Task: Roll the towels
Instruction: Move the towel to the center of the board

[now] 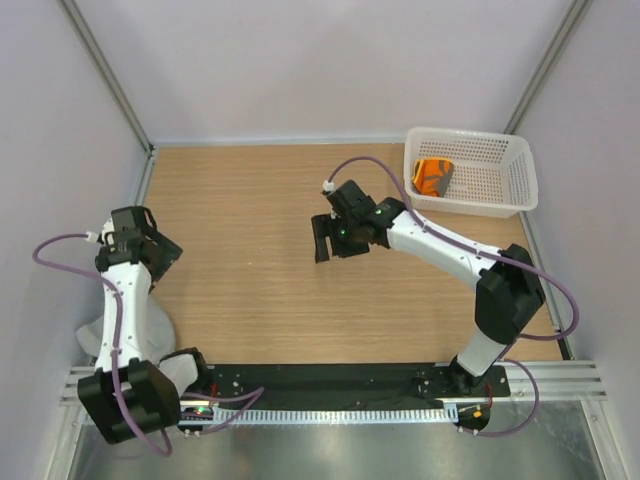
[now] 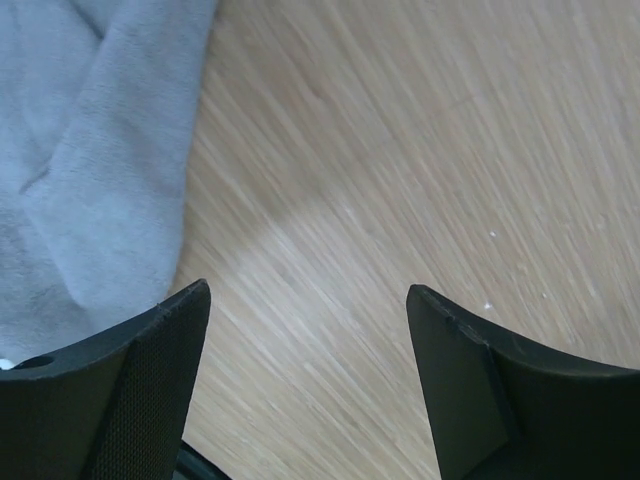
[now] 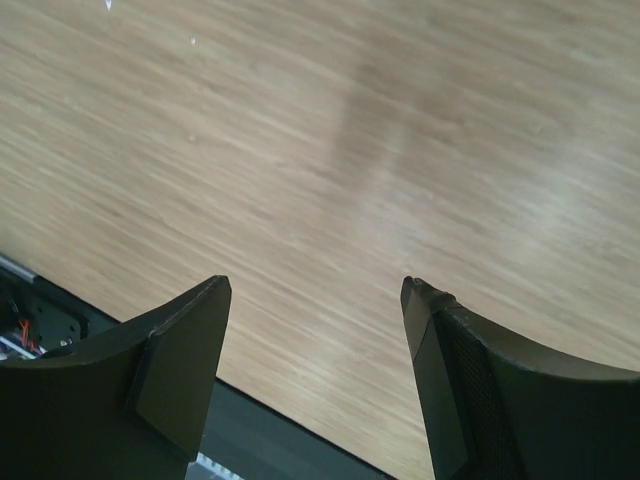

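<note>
The light-grey towel [image 1: 92,335] lies crumpled at the table's near left edge, partly hidden by my left arm. In the left wrist view the grey towel [image 2: 90,150] fills the upper left, beside the left fingertip and not between the fingers. My left gripper [image 2: 308,295] is open over bare wood, and it shows at the table's left side in the top view [image 1: 160,252]. The orange towel [image 1: 432,177] sits bundled in the white basket [image 1: 500,150] at the back right. My right gripper [image 1: 335,245] hangs open mid-table; in its wrist view the right gripper [image 3: 315,285] holds nothing.
The wooden table [image 1: 250,190] is walled in by white panels on the left, back and right. A black rail [image 1: 340,378] with the arm bases runs along the near edge and shows in the right wrist view [image 3: 260,440]. A dark patch lies beside the orange towel in the basket.
</note>
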